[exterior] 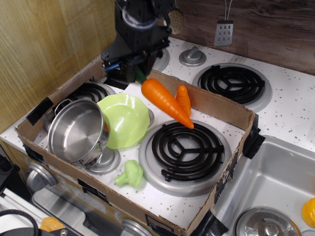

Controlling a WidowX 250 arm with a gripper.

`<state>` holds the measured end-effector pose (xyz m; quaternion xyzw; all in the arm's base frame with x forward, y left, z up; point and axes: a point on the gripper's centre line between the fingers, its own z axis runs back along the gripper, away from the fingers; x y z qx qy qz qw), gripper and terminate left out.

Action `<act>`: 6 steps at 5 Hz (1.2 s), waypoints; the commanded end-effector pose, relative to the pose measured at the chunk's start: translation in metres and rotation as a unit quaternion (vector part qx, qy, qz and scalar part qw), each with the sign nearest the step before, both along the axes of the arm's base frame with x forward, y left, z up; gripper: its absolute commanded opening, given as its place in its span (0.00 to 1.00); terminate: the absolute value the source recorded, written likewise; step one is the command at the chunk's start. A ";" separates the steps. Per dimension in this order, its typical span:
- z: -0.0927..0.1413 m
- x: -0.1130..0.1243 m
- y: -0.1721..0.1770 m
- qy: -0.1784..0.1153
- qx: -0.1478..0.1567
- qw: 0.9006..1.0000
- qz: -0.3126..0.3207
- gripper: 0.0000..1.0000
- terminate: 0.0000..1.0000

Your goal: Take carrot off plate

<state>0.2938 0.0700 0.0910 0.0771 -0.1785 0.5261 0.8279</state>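
Our hand [139, 73] pinches the carrot [166, 101] by its green stem, airborne beyond the plate [129, 119], tip over the burner [186, 146]. Its long overhang could twist it loose.

I see a white speckled toy stovetop [290, 115] with black coil burners [231, 81], backed by a dark wood-grain wall [275, 29]. A light wooden panel [44, 49] stands left; a steel sink basin [268, 187] lies lower right.

Black, blocky arm [138, 24] with a silvery ring band near the top; dark gripper [129, 66] showing a small blue accent and glossy housing.
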 end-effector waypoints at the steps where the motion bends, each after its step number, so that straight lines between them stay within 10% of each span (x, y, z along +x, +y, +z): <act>1: 0.008 -0.014 -0.020 -0.015 0.006 0.999 -0.049 0.00 0.00; 6: -0.037 -0.026 -0.051 -0.033 0.035 0.992 -0.114 0.00 0.00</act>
